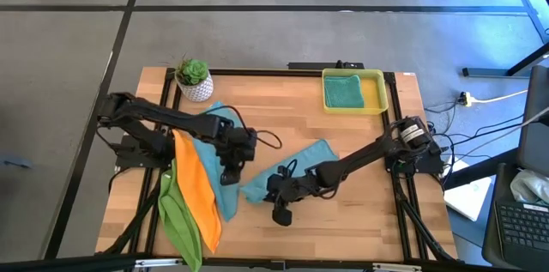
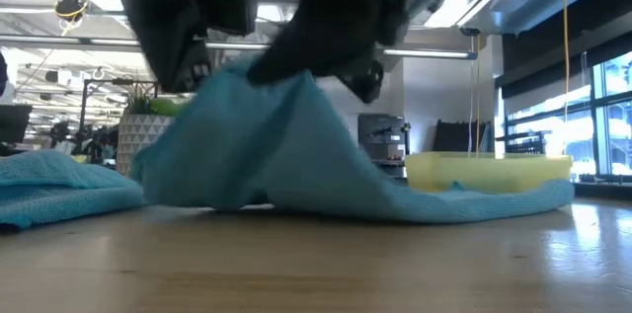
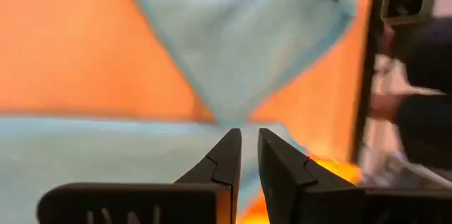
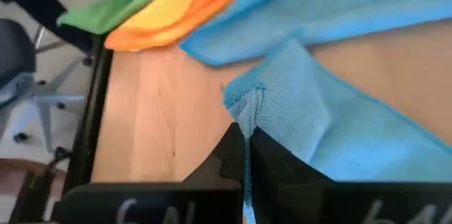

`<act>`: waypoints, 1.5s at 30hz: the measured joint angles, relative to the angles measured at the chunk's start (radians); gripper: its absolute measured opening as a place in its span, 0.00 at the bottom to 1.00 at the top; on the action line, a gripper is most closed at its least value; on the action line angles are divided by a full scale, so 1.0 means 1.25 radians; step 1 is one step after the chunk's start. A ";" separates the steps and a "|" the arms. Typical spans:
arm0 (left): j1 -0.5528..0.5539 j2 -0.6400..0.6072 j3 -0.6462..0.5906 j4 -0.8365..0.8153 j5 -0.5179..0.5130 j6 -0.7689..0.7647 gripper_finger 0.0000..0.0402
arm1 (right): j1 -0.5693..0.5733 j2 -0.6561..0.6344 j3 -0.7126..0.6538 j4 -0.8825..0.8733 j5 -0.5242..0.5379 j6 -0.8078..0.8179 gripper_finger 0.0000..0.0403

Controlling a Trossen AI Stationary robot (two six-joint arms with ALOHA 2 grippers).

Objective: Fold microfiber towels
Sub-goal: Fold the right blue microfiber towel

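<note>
A teal towel (image 1: 300,162) lies at the table's middle, its near-left end raised into a peak (image 2: 281,106). My right gripper (image 1: 280,193) is shut on that end (image 4: 245,133). My left gripper (image 1: 230,171) hovers left of it, over a second teal towel (image 1: 214,130). Its fingers (image 3: 248,138) stand a narrow gap apart with nothing between them. An orange towel (image 1: 199,193) and a lime green towel (image 1: 176,216) hang over the table's near-left edge. A folded teal towel (image 1: 343,92) lies in the yellow tray (image 1: 377,92). My right gripper pinches a bunched edge (image 4: 246,105) of the teal towel between its two fingers, at the towel's near-left end. The fingers slant down from the table's right. That end is lifted off the table; the rest (image 2: 474,204) lies slack on the wood.
A potted plant (image 1: 194,79) stands at the far left corner. The yellow tray sits at the far right. Bare wood (image 1: 343,212) shows at the near right. Cables and a laptop (image 1: 515,220) lie beyond the right edge.
</note>
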 joint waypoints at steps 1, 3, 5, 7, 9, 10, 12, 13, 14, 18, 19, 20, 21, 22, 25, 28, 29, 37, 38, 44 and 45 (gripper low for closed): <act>0.007 -0.014 0.000 -0.012 -0.025 0.010 0.10 | 0.000 -0.013 -0.001 -0.027 0.009 0.009 0.01; 0.020 -0.044 0.000 -0.032 -0.064 0.025 0.10 | 0.000 -0.034 0.000 -0.044 0.033 0.041 0.01; 0.030 -0.072 0.000 -0.046 -0.102 0.030 0.10 | 0.003 -0.056 0.000 -0.102 0.070 0.075 0.01; 0.037 -0.096 0.000 -0.041 -0.129 0.030 0.10 | 0.010 -0.077 0.000 -0.147 0.126 0.110 0.01; 0.040 -0.117 0.000 -0.021 -0.127 0.029 0.10 | 0.019 -0.095 -0.001 -0.174 0.175 0.128 0.01; 0.039 -0.125 0.002 0.008 -0.126 0.028 0.10 | 0.022 -0.103 0.000 -0.190 0.188 0.131 0.01; 0.031 -0.137 0.001 0.018 -0.113 0.027 0.10 | 0.024 -0.110 0.000 -0.220 0.197 0.141 0.01; 0.022 -0.140 0.001 0.041 -0.109 0.030 0.10 | 0.025 -0.113 0.000 -0.238 0.196 0.154 0.01; 0.015 -0.143 0.001 0.049 -0.109 0.036 0.10 | 0.026 -0.119 0.000 -0.275 0.190 0.173 0.01; -0.013 -0.145 0.000 0.040 -0.132 0.070 0.12 | 0.040 -0.132 -0.001 -0.359 0.195 0.249 0.01; -0.017 -0.145 0.000 0.044 -0.139 0.072 0.14 | 0.047 -0.135 -0.001 -0.374 0.205 0.263 0.01; -0.025 -0.144 0.000 0.060 -0.141 0.071 0.15 | 0.052 -0.136 -0.001 -0.375 0.215 0.278 0.01; -0.032 -0.143 0.000 0.079 -0.143 0.069 0.16 | 0.057 -0.140 -0.001 -0.385 0.226 0.293 0.01; -0.038 -0.143 0.000 0.102 -0.143 0.068 0.17 | 0.062 -0.144 -0.001 -0.404 0.232 0.301 0.01; -0.063 -0.143 0.000 0.192 -0.152 0.068 0.22 | 0.067 -0.151 0.000 -0.435 0.241 0.331 0.01; -0.080 -0.143 0.000 0.244 -0.179 0.068 0.27 | 0.067 -0.156 0.000 -0.491 0.242 0.345 0.01; -0.084 -0.143 0.000 0.247 -0.192 0.067 0.28 | 0.068 -0.160 0.000 -0.509 0.242 0.352 0.01; -0.083 -0.132 0.000 0.335 -0.207 0.092 0.34 | 0.039 -0.206 -0.001 -0.571 0.197 0.293 0.02; -0.081 -0.129 0.000 0.366 -0.210 0.101 0.35 | 0.033 -0.215 -0.001 -0.572 0.181 0.275 0.02; -0.072 -0.074 0.000 0.550 -0.196 0.153 0.38 | -0.017 -0.273 -0.001 -0.553 0.036 0.187 0.02; -0.071 -0.061 0.000 0.570 -0.187 0.159 0.39 | -0.024 -0.281 -0.001 -0.550 0.014 0.173 0.02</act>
